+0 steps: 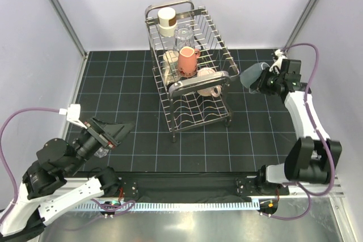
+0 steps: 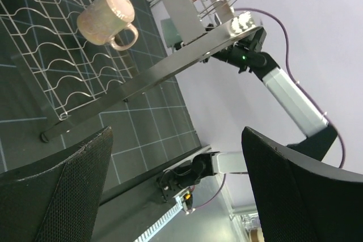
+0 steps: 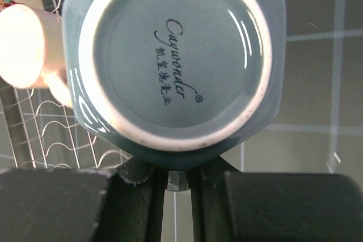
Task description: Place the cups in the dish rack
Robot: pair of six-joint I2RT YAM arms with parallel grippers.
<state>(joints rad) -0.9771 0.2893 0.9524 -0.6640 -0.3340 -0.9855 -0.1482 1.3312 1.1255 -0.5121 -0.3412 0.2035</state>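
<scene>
Top view: dish rack (image 1: 190, 103) stood mid-table with mugs (image 1: 187, 60) inside. Right gripper (image 1: 262, 79) clamped a teal mug (image 1: 251, 75) just right of it. Left gripper (image 1: 116, 131) sat near left.
Left wrist: jaws gaped wide, pale mug (image 2: 108, 18) in rack.
Right wrist: teal mug's base filled the view.

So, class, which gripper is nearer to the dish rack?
The right. The right gripper, shut on the teal-grey mug, hangs just off the right side of the dish rack. The left gripper, open, sits farther off, toward the rack's near-left corner.
</scene>
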